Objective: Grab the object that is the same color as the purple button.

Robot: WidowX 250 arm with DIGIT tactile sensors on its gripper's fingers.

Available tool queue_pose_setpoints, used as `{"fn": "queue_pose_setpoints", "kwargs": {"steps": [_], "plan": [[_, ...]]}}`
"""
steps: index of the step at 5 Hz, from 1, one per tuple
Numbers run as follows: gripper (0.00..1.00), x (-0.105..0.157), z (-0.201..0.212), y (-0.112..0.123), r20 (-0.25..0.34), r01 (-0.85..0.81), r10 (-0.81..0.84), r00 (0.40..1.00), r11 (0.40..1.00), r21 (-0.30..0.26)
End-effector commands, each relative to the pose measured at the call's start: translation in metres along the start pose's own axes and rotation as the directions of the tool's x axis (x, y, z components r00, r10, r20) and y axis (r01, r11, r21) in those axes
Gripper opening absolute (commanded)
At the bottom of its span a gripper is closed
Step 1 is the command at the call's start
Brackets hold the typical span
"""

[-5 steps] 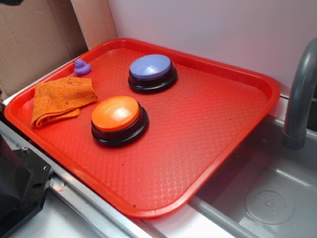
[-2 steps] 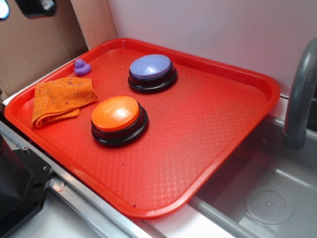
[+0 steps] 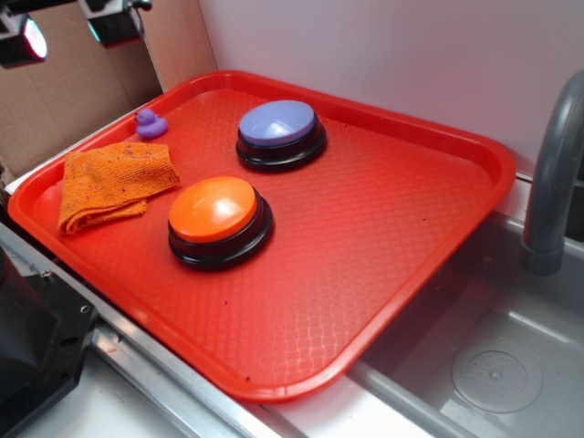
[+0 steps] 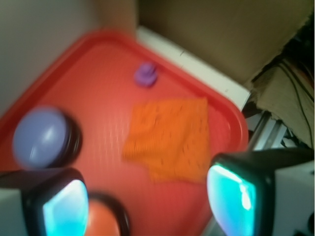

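Nothing is being held yet — the grab is all ahead of us. In the wrist view the gripper (image 4: 147, 206) is hanging high over the tray with its two lit fingertips (image 4: 64, 209) filling the lower corners of the frame, spread wide, nothing between them. In the exterior view it is showing only at the upper left corner.

Working outward from the near edge of the red tray (image 3: 383, 274): the orange button (image 3: 217, 219) is sitting closest at centre-left, the orange folded cloth (image 3: 109, 182) is lying to its left, the purple button (image 3: 278, 132) is standing further back at centre, and the little purple duck (image 3: 150, 123) is resting beyond the cloth, near the tray's far-left rim, apart from everything.

That duck is the colour match, and it is standing upright and untouched. Its head is rising at the left end in the exterior view, its body trailing right, so its long axis is running roughly along the tray's left rim. The wrist view is too blurred to confirm the facing. Still to do, by my reading: travel over it, descend, close.
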State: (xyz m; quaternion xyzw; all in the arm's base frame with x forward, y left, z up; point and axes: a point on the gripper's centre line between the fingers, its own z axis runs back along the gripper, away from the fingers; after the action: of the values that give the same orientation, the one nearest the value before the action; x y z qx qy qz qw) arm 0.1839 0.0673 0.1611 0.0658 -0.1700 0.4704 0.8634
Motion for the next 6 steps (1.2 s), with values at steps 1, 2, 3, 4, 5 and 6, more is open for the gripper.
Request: {"fn": "queue_pose_setpoints", "kwargs": {"steps": [1, 2, 3, 4, 5, 6], "plan": [[1.0, 0.058, -0.072, 0.016, 0.205, -0.359, 0.343, 0.916, 0.932, 0.046], [1.0, 0.084, -0.104, 0.028, 0.28, -0.467, 0.428, 0.86, 0.88, 0.088], [1.0, 0.087, -0.13, 0.037, 0.298, -0.503, 0.447, 0.843, 0.852, 0.145], [1.0, 0.088, -0.159, 0.039, 0.281, -0.475, 0.43, 0.858, 0.873, 0.116], [1.0, 0.088, -0.175, 0.03, 0.246, -0.399, 0.373, 0.894, 0.914, 0.065], [1.0, 0.088, -0.181, 0.025, 0.195, -0.362, 0.352, 0.915, 0.932, 0.017]]}}
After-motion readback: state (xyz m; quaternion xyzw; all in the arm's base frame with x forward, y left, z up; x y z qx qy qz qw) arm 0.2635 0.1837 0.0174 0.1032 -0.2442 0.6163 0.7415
